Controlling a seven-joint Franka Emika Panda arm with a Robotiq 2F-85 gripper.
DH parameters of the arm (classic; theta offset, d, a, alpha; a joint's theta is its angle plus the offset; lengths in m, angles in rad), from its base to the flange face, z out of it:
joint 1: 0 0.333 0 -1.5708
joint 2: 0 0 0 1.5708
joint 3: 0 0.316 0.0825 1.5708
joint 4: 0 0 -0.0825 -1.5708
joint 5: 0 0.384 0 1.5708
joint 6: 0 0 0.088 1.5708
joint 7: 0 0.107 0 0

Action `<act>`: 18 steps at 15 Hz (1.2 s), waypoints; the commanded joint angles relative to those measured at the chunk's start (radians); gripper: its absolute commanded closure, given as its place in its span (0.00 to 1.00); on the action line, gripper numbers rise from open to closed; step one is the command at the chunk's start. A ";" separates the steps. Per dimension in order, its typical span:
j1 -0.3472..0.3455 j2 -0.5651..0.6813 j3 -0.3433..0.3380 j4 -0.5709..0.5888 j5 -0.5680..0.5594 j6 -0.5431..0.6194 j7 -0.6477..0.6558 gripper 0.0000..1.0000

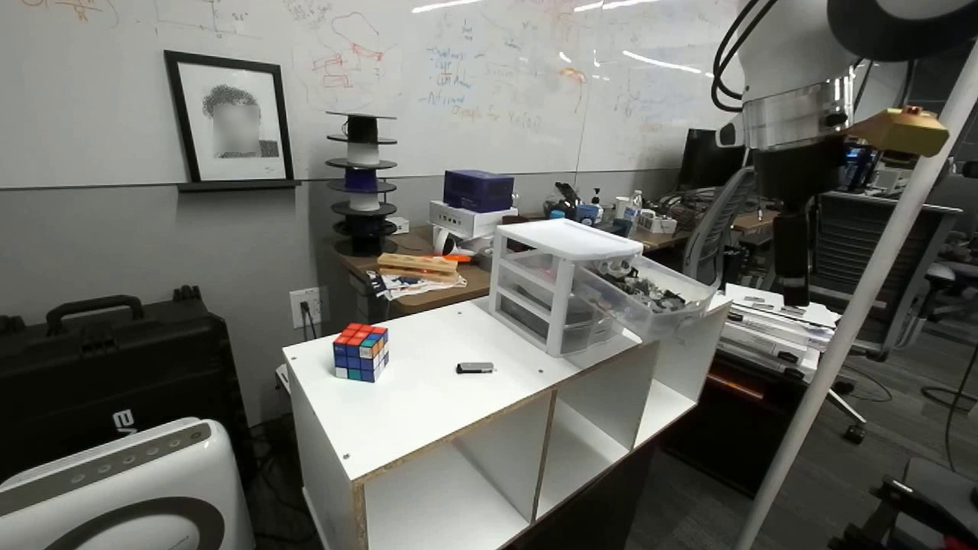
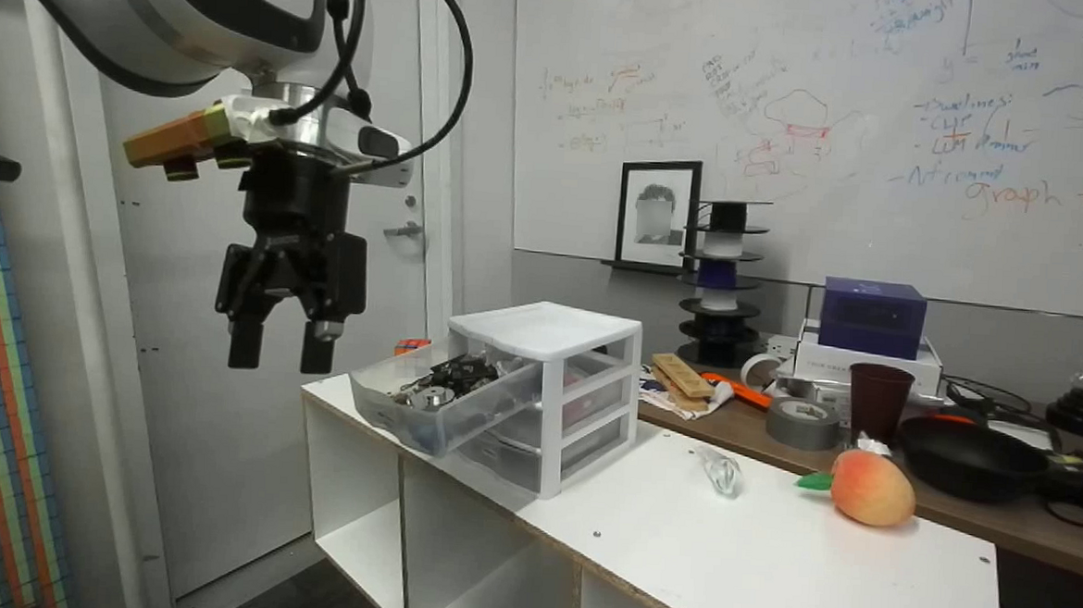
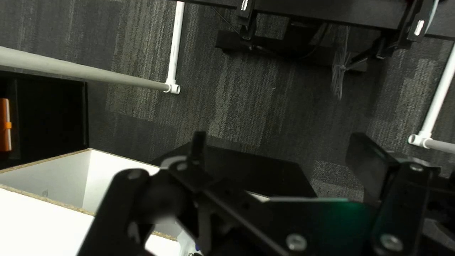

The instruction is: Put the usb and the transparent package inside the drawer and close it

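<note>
Past the edge of the white cabinet (image 2: 768, 575), the gripper (image 2: 281, 350) hangs with jaws spread, near it the pulled-out drawer (image 2: 405, 424), and farther off, atop the cabinet, the usb (image 1: 476, 367) and the transparent package (image 2: 722, 472) lie either side of the drawer unit (image 2: 551, 416).

My Panda arm (image 2: 172, 16): held high
My wrist (image 1: 798, 116): turned downward
My Robotiq gripper (image 2: 280, 351): pointing down, fingers (image 2: 245, 344) spread apart

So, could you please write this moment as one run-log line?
gripper: open, empty | usb: on white cabinet | transparent package: on white cabinet | top drawer: pulled out | neither stowed
</note>
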 commanded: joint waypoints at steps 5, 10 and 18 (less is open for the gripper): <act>0.045 0.036 0.050 0.082 -0.028 -0.039 0.065 0.00; 0.125 0.208 0.158 0.314 -0.104 -0.125 0.097 0.00; 0.279 0.675 0.188 0.652 -0.401 -0.062 -0.030 0.00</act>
